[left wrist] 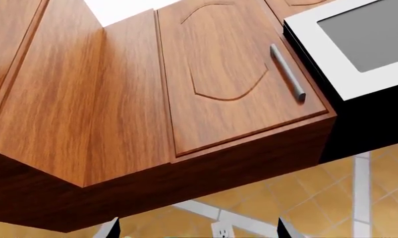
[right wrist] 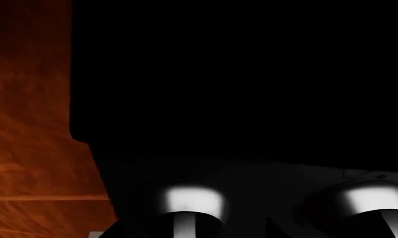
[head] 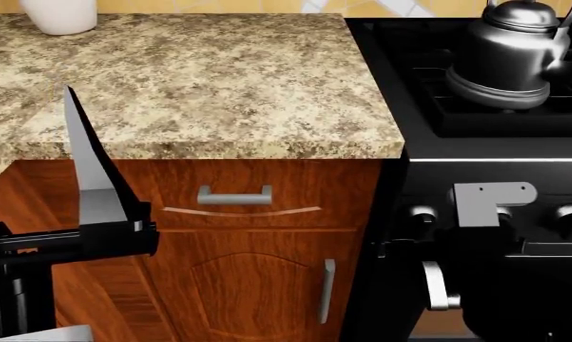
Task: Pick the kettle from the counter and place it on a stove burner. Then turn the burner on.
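Speckled stone covers the bench (head: 200, 78), which runs over reddish wood cabinets (head: 257, 278) with silver handles, and a black range (head: 476, 135) stands just beside it on the right. On the range the kettle (head: 509, 53) sits upright on the black grate of a burner (head: 499, 110), its spout toward the right edge of the head view. A white vessel (head: 60, 14) stands at the far left of the bench.

Low in front of the cabinets, the left gripper (head: 95, 178) points upward, one long grey finger rising against the bench edge; its wrist view looks up at wall cabinets (left wrist: 185, 89) and shows two fingertips set wide, so its jaws are apart and hold nothing. By the range's knobs (head: 570, 214), the right gripper (head: 495, 214) is at the front panel; its wrist view shows two pale knobs (right wrist: 192, 201) close against the dark panel. Whether its jaws are apart or together, I cannot tell.
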`<state>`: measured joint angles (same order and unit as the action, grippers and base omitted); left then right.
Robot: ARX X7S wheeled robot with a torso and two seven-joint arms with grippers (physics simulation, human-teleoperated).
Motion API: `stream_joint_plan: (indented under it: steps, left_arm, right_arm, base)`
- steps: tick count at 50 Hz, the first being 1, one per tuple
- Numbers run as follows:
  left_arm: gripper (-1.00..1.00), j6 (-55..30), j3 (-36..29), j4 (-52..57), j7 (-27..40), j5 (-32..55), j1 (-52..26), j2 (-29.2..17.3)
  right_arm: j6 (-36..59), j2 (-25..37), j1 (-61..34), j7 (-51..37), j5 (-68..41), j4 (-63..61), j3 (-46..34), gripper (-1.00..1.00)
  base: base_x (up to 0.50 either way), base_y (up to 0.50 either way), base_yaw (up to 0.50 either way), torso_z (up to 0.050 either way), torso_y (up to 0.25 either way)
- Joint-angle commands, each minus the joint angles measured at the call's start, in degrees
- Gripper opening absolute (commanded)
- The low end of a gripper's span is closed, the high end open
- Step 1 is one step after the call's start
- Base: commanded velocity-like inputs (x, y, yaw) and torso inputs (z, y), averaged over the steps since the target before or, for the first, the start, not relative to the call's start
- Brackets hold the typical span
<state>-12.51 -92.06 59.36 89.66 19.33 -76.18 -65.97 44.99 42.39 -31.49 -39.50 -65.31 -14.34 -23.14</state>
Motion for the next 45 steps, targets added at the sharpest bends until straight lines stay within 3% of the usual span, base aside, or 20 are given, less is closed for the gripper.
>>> stream_joint_plan:
  steps: [1, 4, 5, 23, 45]
  left_arm:
    - [1.00, -0.16, 5.48, 0.60, 0.00, 0.18, 5.18, 1.02]
    - [1.00, -0.17, 5.46, 0.60, 0.01, 0.18, 5.18, 1.03]
    - [1.00, -0.18, 5.46, 0.60, 0.01, 0.18, 5.18, 1.04]
    - [1.00, -0.07, 5.72, 0.58, -0.09, 0.25, 5.45, 1.06]
    - [1.00, 0.09, 6.30, 0.57, -0.21, -0.03, 6.16, 0.86]
  right_arm:
    - [-0.31, -1.40, -1.66, 1.99, 1.78, 4.09, -1.36, 1.00]
    - [-0.30, -1.67, -1.71, 2.22, 2.11, 4.61, -1.74, 1.00]
    - [-0.31, -1.73, -1.68, 2.14, 2.22, 4.72, -1.82, -1.00]
    - [-0.60, -1.38, -1.89, 2.13, 3.55, 4.74, -2.42, -1.00]
    - [11.22, -0.24, -10.68, 3.08, 11.16, -0.37, -14.91, -1.00]
  base:
    - [0.00, 0.00, 0.00, 0.000, 0.000]
    - [0.00, 0.00, 0.00, -0.007, 0.000]
    - [0.00, 0.00, 0.00, 0.000, 0.000]
    - [0.01, 0.00, 0.01, -0.007, 0.000]
    - [0.00, 0.00, 0.00, -0.006, 0.000]
